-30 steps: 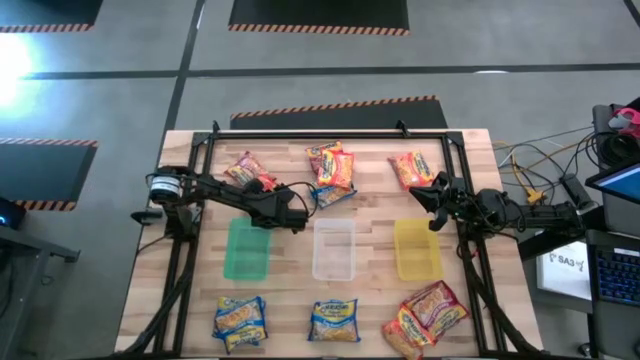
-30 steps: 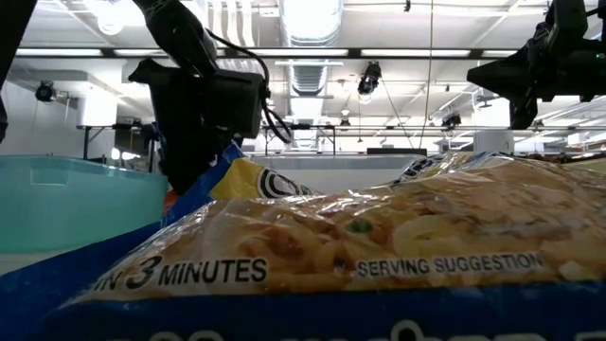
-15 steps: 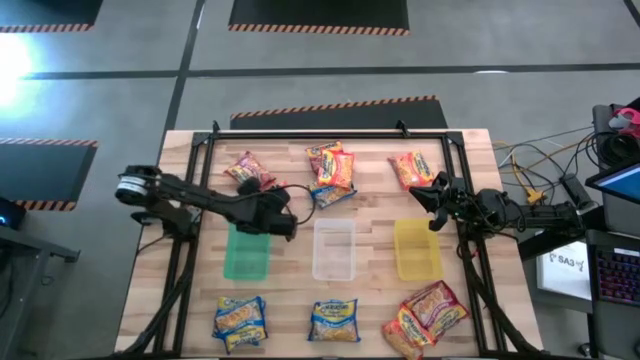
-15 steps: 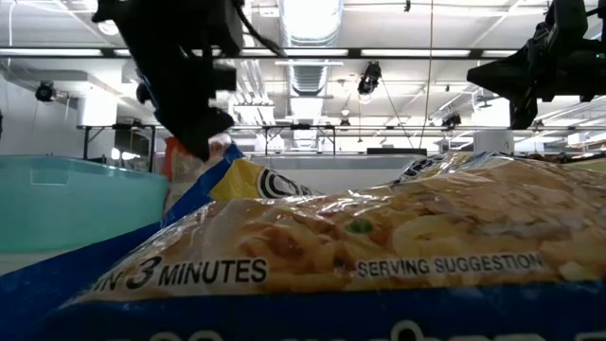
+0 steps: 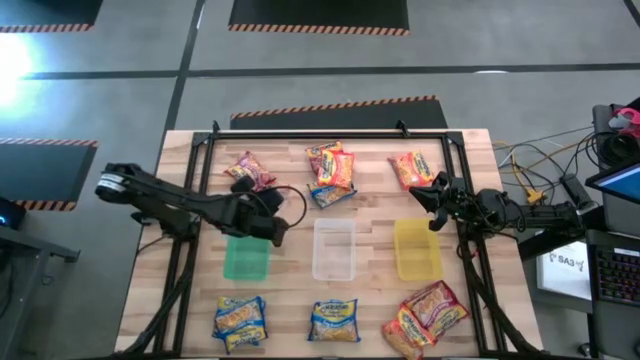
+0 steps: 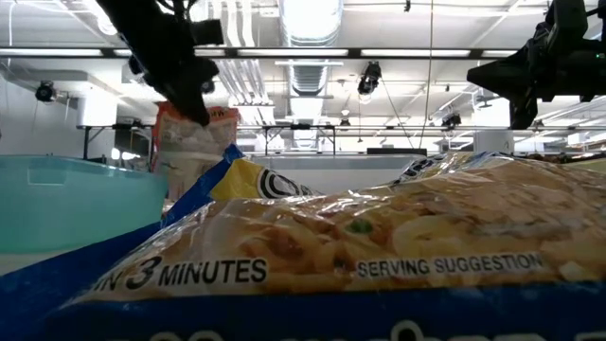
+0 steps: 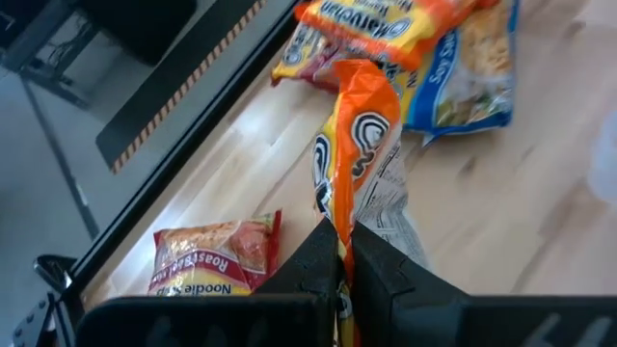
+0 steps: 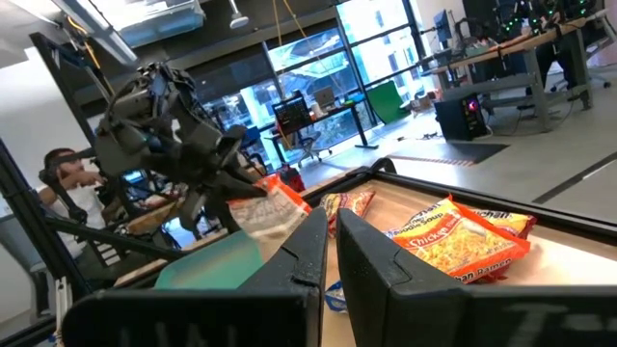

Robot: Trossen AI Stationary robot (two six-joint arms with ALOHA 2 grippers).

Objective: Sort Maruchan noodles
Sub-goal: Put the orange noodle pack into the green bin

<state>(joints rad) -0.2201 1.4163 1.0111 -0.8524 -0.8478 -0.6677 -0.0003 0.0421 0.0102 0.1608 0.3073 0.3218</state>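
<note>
My left gripper is shut on an orange-yellow Maruchan packet and hovers over the far end of the green bin. In the low view the packet hangs under that gripper. Other packets lie flat on the table: a red one at far left, a pile at far middle, one at far right, and three groups along the near edge. My right gripper waits shut above the yellow bin's far end. My left gripper pinches the orange-yellow packet between its two fingers at one crimped end. The fingers come from above, slanting down. The packet is lifted clear of the table and hangs below the fingers, its printed back facing the near edge.
A clear bin stands between the green and yellow bins in the table's middle row. A black frame runs along the far edge and down both sides. A blue-yellow packet fills the low view's foreground. A person sits beyond the table.
My left gripper has moved mostly up, from beside the far left packet to above the green bin's far end. The orange-yellow packet went with it and now hangs higher, clear of the table.
</note>
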